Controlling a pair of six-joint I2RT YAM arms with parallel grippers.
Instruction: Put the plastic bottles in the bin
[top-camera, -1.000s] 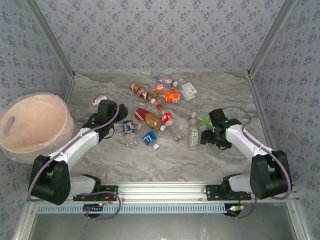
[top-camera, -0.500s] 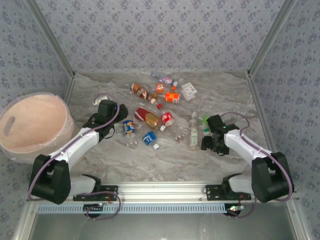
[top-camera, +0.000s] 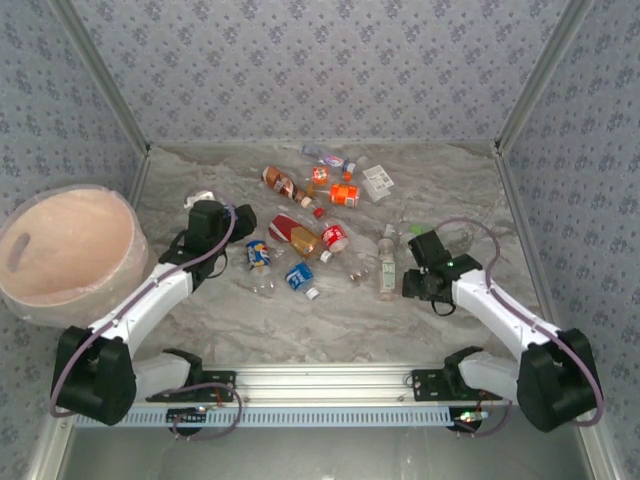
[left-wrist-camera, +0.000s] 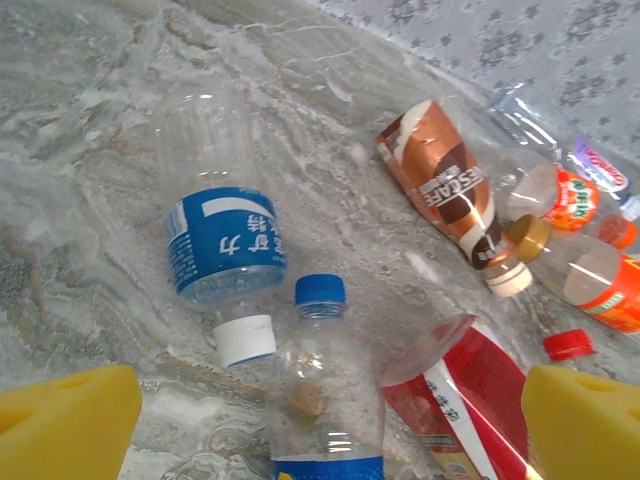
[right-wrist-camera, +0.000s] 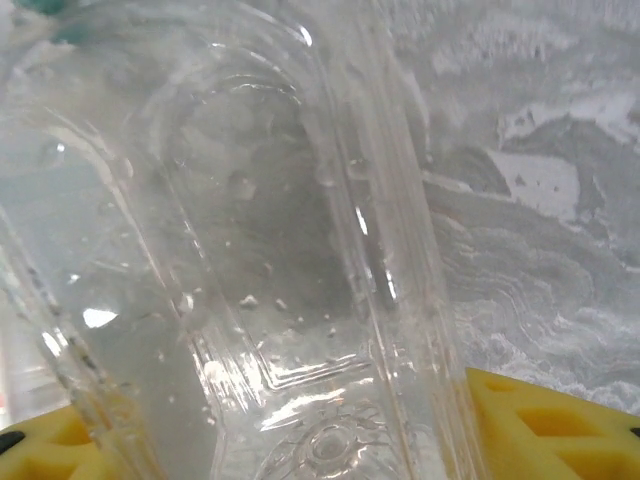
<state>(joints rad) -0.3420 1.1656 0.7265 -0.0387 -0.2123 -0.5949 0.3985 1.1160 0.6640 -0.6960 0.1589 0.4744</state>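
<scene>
The right gripper (right-wrist-camera: 290, 430) is seen with its yellow pads (right-wrist-camera: 545, 420) set against both sides of a clear green-capped bottle (right-wrist-camera: 260, 250). That bottle is most likely squeezed, not merely straddled. A slip is judged the main risk here: the wall is thin, slick and dented, so the bottle may be squirted out or crushed further. The bin (top-camera: 95, 235) stands well apart at the table's left edge. A carry across the left arm's reach would therefore be needed, and a clash is possible.

The left gripper (left-wrist-camera: 325, 425) is held wide open with nothing grasped, above a blue-capped bottle (left-wrist-camera: 325, 380). This lies just beside a blue-labelled bottle (left-wrist-camera: 225, 250) and a red-labelled bottle (left-wrist-camera: 470, 400), so two could be caught at once, or a neighbour rolled away.

In the top view one bin is counted, with no bottle seen inside it. About thirteen bottles are counted on the table (top-camera: 300, 320), out to the far orange-labelled bottles (top-camera: 344, 193), though the clear ones are hard to separate.
</scene>
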